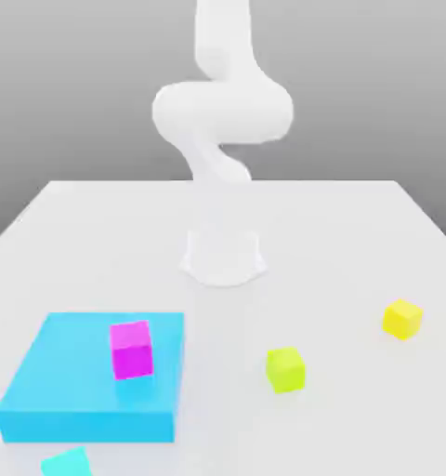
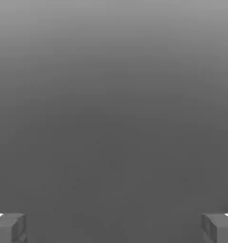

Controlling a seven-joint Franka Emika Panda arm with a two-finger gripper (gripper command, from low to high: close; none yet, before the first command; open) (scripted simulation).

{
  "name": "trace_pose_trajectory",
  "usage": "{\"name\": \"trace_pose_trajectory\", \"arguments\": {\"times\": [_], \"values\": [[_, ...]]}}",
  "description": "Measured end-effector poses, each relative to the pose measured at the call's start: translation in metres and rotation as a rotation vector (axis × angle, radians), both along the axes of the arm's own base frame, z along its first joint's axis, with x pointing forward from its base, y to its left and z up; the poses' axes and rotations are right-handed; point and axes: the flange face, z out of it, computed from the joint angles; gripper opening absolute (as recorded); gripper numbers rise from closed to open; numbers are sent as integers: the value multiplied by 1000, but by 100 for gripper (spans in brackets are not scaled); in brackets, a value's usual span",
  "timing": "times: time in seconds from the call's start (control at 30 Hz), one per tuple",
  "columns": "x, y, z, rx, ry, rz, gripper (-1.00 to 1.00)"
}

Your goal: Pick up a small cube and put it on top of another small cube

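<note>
Reaches from high above the white table (image 1: 97,232), with the arm (image 1: 222,112) folded upward and out of the exterior view, so faces a long descent in which any aiming error may grow.

Risks no confusion with the cyan slab (image 1: 50,390) or the magenta cube (image 1: 131,350) on it, being far larger and well apart from the goal.

Risks more from the lime cube (image 1: 285,368): similar in size and close in hue, so may draw the grasp to the wrong block.

May also nudge the small golden-yellow cube (image 1: 402,318) toward the nearby table edge at the exterior view's right if lowered off-centre.

Finds that cube resting on the table, right of the lime one in the exterior view, apparently well below and apart from the pincer (image 2: 114,228).

Shows in the hand view only grey backdrop between fingers spread wide, gripping nothing, with no cube in sight.
</note>
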Motion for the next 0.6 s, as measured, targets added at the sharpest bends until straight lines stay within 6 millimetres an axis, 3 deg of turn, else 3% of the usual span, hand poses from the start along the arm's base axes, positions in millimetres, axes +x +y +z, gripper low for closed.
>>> {"name": "trace_pose_trajectory", "arguments": {"times": [0.13,0.3,0.43,0.6], "values": [[29,51,-64,-95,83,252,0],[39,119,-146,-215,166,563,0],[28,173,-212,-314,220,816,0],[-7,231,-294,-442,275,1135,0]]}}
